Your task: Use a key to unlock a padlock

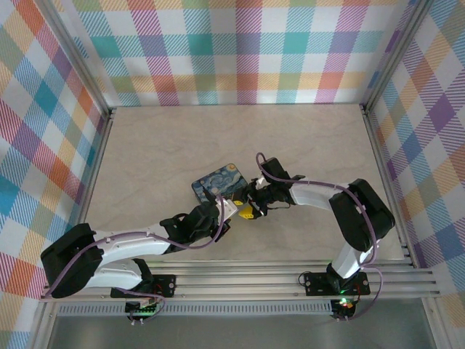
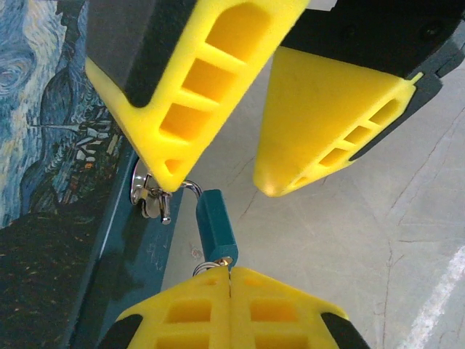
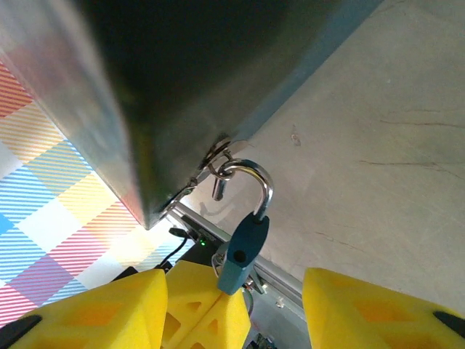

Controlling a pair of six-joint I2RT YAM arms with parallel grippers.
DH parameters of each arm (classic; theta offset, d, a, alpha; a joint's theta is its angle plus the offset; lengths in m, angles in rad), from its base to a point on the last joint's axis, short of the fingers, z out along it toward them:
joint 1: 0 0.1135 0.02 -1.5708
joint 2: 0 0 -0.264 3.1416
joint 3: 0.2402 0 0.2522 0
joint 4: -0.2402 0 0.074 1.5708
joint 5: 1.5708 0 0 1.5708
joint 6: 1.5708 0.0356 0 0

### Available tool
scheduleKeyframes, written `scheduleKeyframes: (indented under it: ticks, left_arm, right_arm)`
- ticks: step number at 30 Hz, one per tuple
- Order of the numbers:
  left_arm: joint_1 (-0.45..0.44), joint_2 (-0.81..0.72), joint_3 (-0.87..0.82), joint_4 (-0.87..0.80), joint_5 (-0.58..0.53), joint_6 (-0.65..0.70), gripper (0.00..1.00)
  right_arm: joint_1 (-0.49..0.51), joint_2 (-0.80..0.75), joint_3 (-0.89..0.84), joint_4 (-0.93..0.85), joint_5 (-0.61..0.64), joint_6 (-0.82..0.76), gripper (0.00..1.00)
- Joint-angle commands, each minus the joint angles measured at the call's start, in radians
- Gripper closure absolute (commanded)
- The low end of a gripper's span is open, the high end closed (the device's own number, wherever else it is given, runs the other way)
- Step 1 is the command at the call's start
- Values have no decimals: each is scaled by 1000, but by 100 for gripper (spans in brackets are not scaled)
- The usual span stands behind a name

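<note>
Left gripper: pinched shut on the small silvery key under the teal silver-shackled padlock.
Right gripper: gaped empty around it.
Next: I judged it should clamp the body before the left lets go.

no readable text, labels or nos.

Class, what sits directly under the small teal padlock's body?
A small metal ring hangs at the padlock base, meeting the left claw, which is shut. Whatever its yellow fingers pinch is covered and cannot be seen.
</note>
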Motion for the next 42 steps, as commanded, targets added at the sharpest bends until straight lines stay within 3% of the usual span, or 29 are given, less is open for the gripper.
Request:
scheduleKeyframes:
  ticks: [1, 19, 37, 42]
  left_arm:
    - [3, -5, 27, 22, -23, 37, 100]
    - [2, 26, 50, 58, -47, -1, 100]
    - [-1, 19, 50, 58, -43, -22, 100]
    - [-1, 2, 50, 50, -47, -40, 100]
  right_arm:
    - [-5, 9, 24, -29, -21, -12, 48]
    - [43, 53, 33, 29, -17, 45, 53]
    - [43, 82, 49, 50, -12, 52, 99]
    - [43, 81, 49, 58, -7, 40, 100]
